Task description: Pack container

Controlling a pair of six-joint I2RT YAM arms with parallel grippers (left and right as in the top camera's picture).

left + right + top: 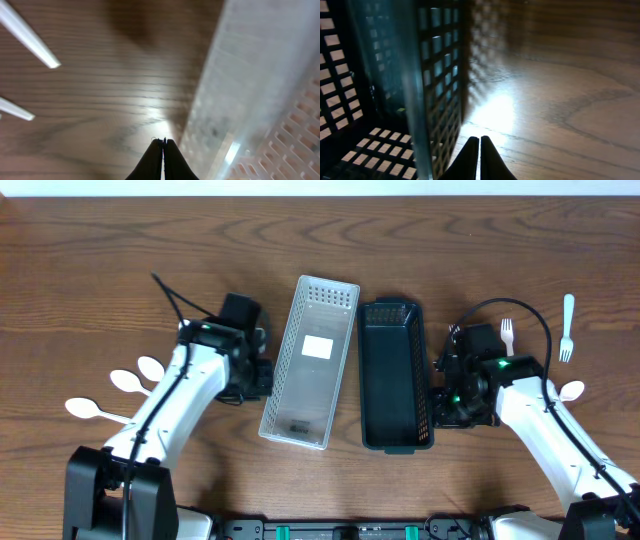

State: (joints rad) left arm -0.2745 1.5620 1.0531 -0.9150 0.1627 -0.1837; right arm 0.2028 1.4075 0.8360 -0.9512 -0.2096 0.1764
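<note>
A white perforated basket (310, 362) and a dark green perforated basket (393, 375) lie side by side in the middle of the table. My left gripper (262, 370) is shut and empty, just left of the white basket's wall (250, 100). My right gripper (440, 385) is shut and empty, just right of the dark basket's wall (437, 75). Several white spoons (130, 380) lie at the left; two handles (30, 37) show in the left wrist view. White forks (567, 325) and a white spoon (570, 390) lie at the right.
Bare wooden table (320, 240) surrounds the baskets. The arms' bases stand at the front edge (320, 530). A white label (318, 346) lies inside the white basket.
</note>
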